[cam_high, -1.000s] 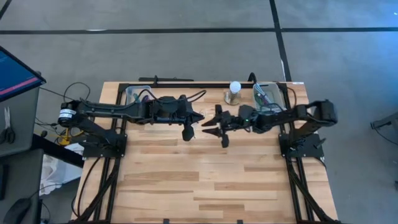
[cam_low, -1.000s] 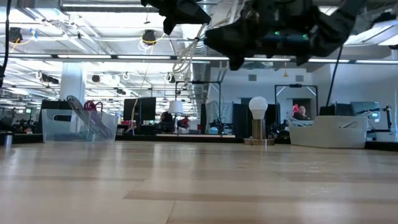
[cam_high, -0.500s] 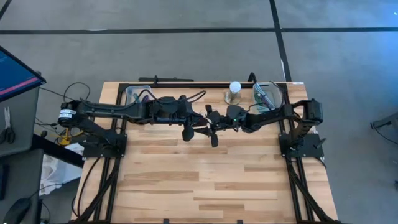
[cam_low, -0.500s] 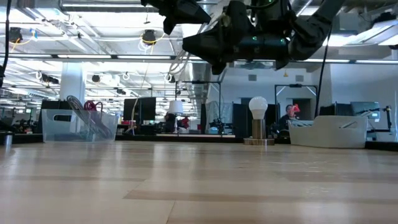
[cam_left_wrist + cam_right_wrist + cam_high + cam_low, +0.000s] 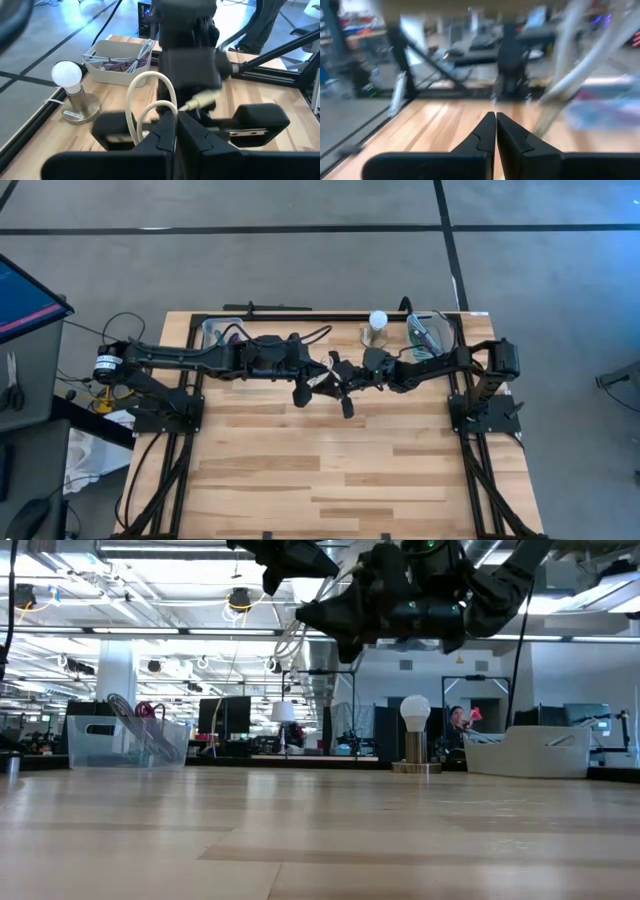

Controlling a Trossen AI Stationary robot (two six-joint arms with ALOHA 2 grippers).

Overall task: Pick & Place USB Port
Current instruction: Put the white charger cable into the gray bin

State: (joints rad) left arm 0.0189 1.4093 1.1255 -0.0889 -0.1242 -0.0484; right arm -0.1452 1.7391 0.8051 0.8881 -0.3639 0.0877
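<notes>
Room: open workshop hall behind a pale wood-plank tabletop point(image 5: 330, 470).
Left bin: clear plastic tub point(image 5: 120, 740) holding spare cables.
Left gripper point(image 5: 176, 131): pressed together on the looped cream USB cable point(image 5: 150, 97), held aloft for handover.
Right gripper point(image 5: 337, 383): fingers closed, meeting it mid-table.
Right side: white bulb lamp point(image 5: 377, 326), grey tray point(image 5: 530, 752), probably the drop-off.

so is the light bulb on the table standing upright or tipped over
Upright. The light bulb stands on its base in the low view, globe on top; the left wrist view shows the same.
</notes>
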